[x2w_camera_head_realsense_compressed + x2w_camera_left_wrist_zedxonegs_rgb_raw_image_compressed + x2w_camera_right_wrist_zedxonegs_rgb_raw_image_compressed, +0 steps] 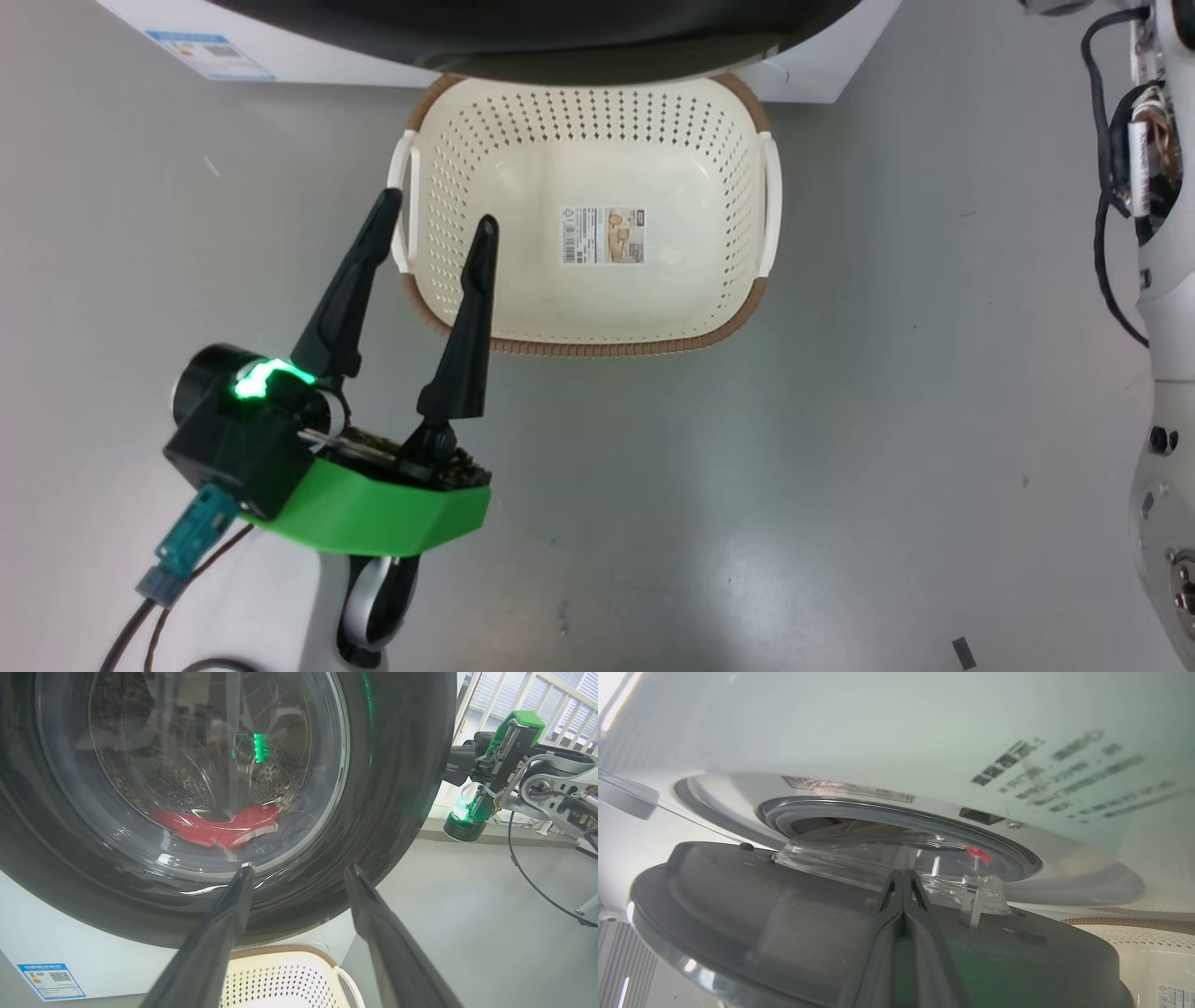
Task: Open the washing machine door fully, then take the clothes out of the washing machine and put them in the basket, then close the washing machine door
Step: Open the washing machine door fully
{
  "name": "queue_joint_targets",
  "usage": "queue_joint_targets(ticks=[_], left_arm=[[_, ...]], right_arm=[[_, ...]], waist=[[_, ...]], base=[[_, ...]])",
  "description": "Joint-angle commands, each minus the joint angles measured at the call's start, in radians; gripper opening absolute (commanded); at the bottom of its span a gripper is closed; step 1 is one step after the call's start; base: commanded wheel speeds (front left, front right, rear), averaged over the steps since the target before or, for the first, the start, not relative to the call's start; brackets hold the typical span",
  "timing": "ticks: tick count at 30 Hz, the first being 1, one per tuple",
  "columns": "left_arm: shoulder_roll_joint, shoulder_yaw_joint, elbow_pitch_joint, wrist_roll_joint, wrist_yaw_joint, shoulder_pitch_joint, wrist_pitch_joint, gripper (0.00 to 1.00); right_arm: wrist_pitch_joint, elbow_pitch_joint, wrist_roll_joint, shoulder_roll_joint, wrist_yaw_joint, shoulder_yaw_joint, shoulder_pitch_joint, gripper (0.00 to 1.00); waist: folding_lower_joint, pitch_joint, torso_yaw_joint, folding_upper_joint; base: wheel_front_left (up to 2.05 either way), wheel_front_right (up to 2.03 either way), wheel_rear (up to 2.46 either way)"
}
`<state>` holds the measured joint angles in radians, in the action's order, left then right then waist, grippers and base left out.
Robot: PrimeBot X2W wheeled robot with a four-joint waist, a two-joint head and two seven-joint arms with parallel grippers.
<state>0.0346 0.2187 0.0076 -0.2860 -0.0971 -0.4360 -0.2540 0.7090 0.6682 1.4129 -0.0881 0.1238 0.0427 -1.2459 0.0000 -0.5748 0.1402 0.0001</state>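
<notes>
1. Far left: blue sticker (210,56) low on the front of the white washing machine (812,79).
2. Left of centre: left fingers (467,317) are spread wide with nothing between them. They hang over the near-left corner of the basket (597,347), tips pointing far, toward the machine.
3. Centre: the basket sits on the grey floor (747,523), just near of the machine. Its far rim is under the washing machine door (523,37), and a paper label (603,234) shows on its bottom.
4. The washing machine door stands ajar, partway out from the grey rubber ring (878,807), not fully open.
5. The clothes (219,828) are red and lie low in the drum inside the machine, seen through the door glass in the left wrist view.
6. Right: right fingers (920,933) are pressed together and grip nothing. They lie against the door's inner face, tips at the base of the glass bowl (859,854).
7. Far right: pale right arm (1158,327) with black cables.
</notes>
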Motion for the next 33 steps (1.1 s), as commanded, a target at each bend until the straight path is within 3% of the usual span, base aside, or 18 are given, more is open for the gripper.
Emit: queue_joint_targets(ticks=[1, 21, 33], left_arm=[[0.016, -0.034, -0.018, 0.004, -0.005, 0.009, -0.008, 1.00], [0.016, -0.073, 0.018, 0.021, 0.016, 0.063, -0.008, 1.00], [0.018, -0.093, 0.045, 0.027, 0.026, 0.093, -0.008, 1.00]], right_arm=[[0.011, -0.030, 0.007, 0.036, 0.007, -0.022, 0.028, 0.00], [0.002, -0.039, 0.141, 0.038, 0.007, -0.138, 0.206, 0.00], [-0.035, -0.079, 0.154, 0.038, 0.007, -0.232, 0.316, 0.00]], waist=[[0.0000, 0.017, -0.008, -0.0001], [0.0000, 0.142, -0.026, -0.0001], [0.0000, 0.220, -0.022, -0.0001]], base=[[0.00, 0.00, 0.00], [0.00, 0.00, 0.00], [0.00, 0.00, 0.00]])
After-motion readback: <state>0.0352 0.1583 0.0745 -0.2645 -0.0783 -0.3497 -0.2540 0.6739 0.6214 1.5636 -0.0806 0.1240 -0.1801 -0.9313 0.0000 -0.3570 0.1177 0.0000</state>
